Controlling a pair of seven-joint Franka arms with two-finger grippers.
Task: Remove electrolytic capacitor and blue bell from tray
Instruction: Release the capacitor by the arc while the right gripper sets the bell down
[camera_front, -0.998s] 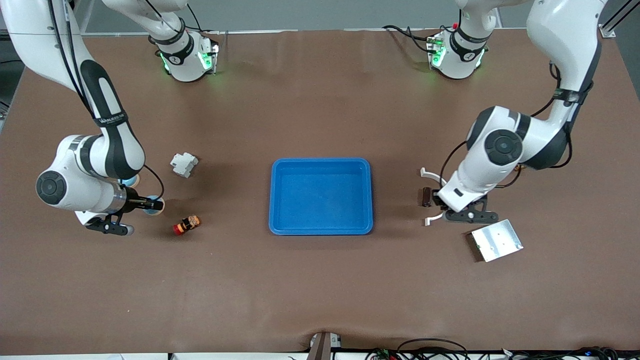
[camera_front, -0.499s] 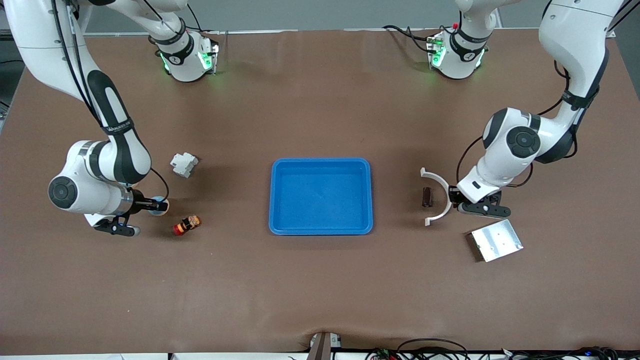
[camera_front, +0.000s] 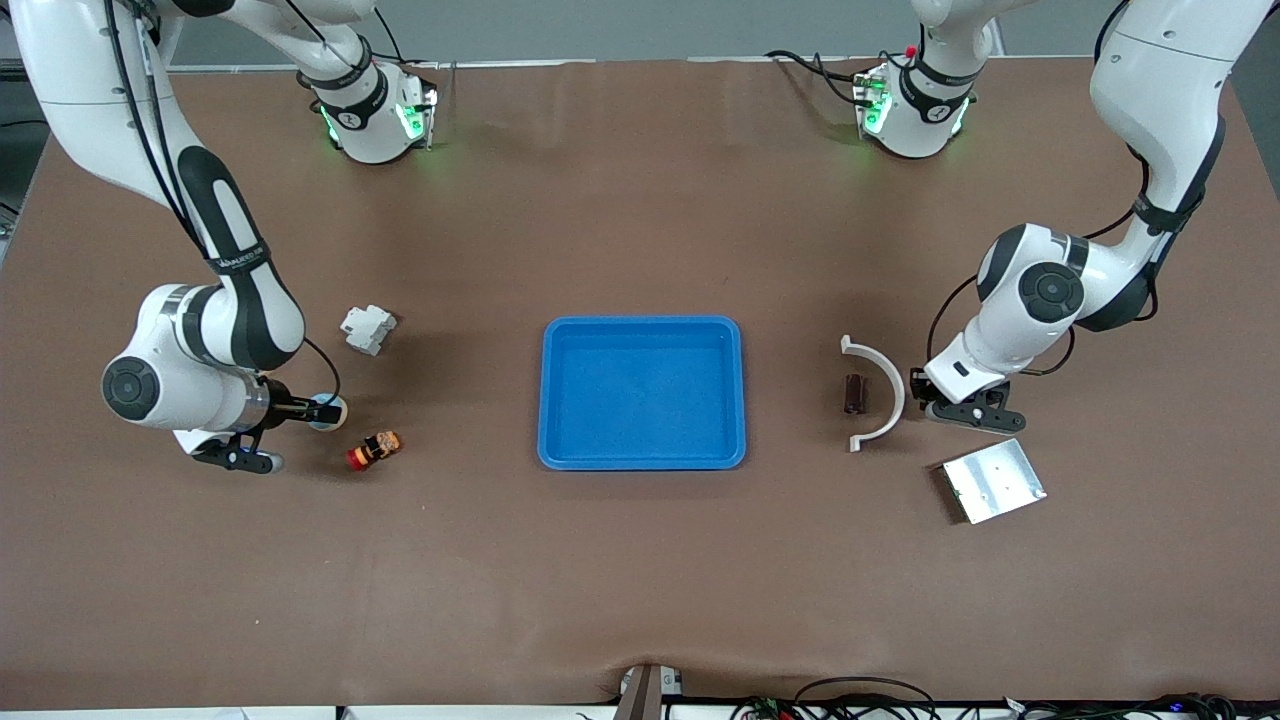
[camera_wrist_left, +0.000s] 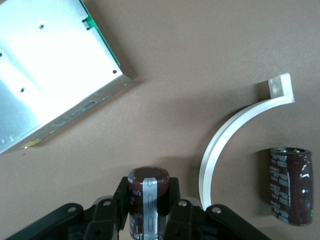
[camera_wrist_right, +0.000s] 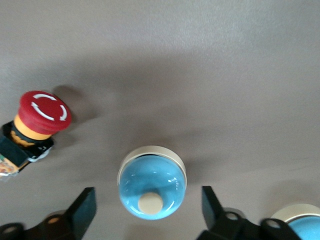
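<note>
My left gripper (camera_front: 962, 412) (camera_wrist_left: 148, 202) is shut on a dark brown capacitor (camera_wrist_left: 147, 186), low over the table beside a white curved bracket (camera_front: 884, 388) (camera_wrist_left: 225, 140). A second capacitor (camera_front: 853, 393) (camera_wrist_left: 290, 185) lies inside the bracket's curve. My right gripper (camera_front: 303, 410) (camera_wrist_right: 147, 197) is open, its fingers (camera_wrist_right: 82, 207) wide on either side of a blue bell (camera_front: 329, 412) (camera_wrist_right: 151, 182) on the table, not touching it. Another blue bell (camera_wrist_right: 300, 220) shows at the edge of the right wrist view.
A blue tray (camera_front: 642, 322) sits mid-table. A red emergency-stop button (camera_front: 373, 449) (camera_wrist_right: 37, 122) lies near the bell, nearer the front camera. A white block (camera_front: 367, 328) lies farther back. A metal box (camera_front: 992, 480) (camera_wrist_left: 45, 75) lies close to my left gripper.
My left gripper has moved off the bracket toward the left arm's end of the table, uncovering the bracket. My right gripper has opened wider.
</note>
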